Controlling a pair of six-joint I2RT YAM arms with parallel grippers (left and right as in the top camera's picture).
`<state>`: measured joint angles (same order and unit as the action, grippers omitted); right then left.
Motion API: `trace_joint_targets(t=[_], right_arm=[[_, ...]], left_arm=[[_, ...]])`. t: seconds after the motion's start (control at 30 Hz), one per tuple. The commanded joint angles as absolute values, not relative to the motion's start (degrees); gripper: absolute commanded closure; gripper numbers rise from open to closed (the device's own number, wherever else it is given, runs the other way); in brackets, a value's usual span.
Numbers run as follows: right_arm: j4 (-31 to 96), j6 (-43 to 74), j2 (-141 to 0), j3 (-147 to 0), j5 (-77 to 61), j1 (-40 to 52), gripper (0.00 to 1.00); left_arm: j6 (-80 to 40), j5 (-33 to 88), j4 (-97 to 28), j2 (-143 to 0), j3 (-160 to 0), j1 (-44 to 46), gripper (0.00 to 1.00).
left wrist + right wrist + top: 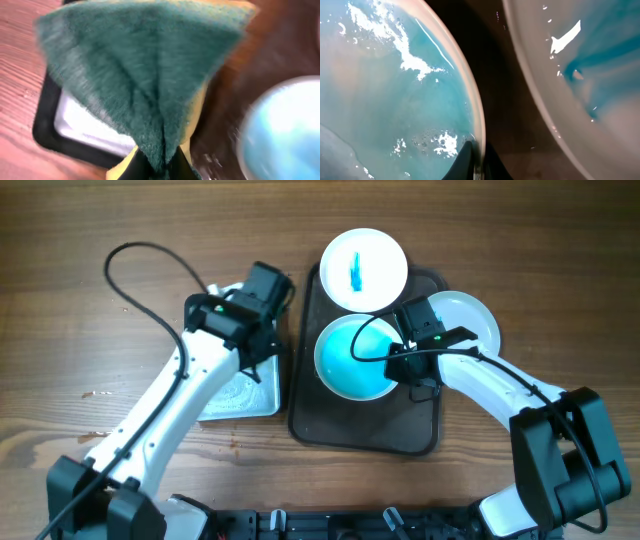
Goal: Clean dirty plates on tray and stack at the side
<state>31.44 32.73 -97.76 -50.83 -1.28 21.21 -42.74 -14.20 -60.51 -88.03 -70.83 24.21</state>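
Right claw point(479, 162) pinches wet blue-smeared plate point(385, 110) rim, left claw point(158, 167) grips sponge point(140, 65); scrubbing push could slip the plate.

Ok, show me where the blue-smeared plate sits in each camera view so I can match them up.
Overhead: the blue-smeared plate is at the centre, just below the white plate.
Left wrist: blurred, at the right edge, beside the green sponge.
Right wrist: it fills the left half, with its rim pinched in the right gripper.
Shared landmark: the dark tray under the plate.
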Motion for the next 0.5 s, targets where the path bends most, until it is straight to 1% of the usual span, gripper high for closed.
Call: trace_joint_targets(t=[0.0,0.1,0.13,0.2,0.27,0.3,0.37,0.4,0.47], right_arm=[[33.28,27.29,-103.00,-46.59,2.04,21.26,0.96],[32.95,24.86,-103.00,-46.59,0.32,21.26,0.96],[32.80,23.83,-103.00,-46.59,-0.14,21.26,0.96],[32.73,22.90,-102.98,-46.70,-0.54,21.26,0.96],[33.91,21.98,-102.89,-47.72,-1.15,21.26,0.96],[35.24,21.96,-102.85,-48.73,-1.13,21.26,0.96],[38.35,21.74,-102.35,-51.40,-1.19,21.26,0.96],[40.10,21.47,-101.78,-52.95,-1.67,21.32,0.96],[43.72,20.91,-100.73,-56.47,-3.14,21.37,0.96]], left_arm=[[-39.00,-13.43,-52.66,-89.89,-60.51,18.13,0.96],[-34.46,-5.10,-43.55,-90.78,-53.87,13.76,0.96],[-32.36,-0.78,-41.34,-91.00,-52.66,12.19,0.93],[-29.89,3.29,-40.21,-91.05,-52.47,10.50,0.86],[-27.49,6.20,-40.25,-90.39,-53.28,9.02,0.71],[-26.83,7.05,-40.77,-89.84,-53.84,8.54,0.65],[-26.70,7.07,-42.96,-88.33,-55.35,7.81,0.49],[-26.72,7.09,-44.16,-87.42,-56.18,7.49,0.46],[-26.72,7.11,-46.19,-85.58,-57.69,6.96,0.36]])
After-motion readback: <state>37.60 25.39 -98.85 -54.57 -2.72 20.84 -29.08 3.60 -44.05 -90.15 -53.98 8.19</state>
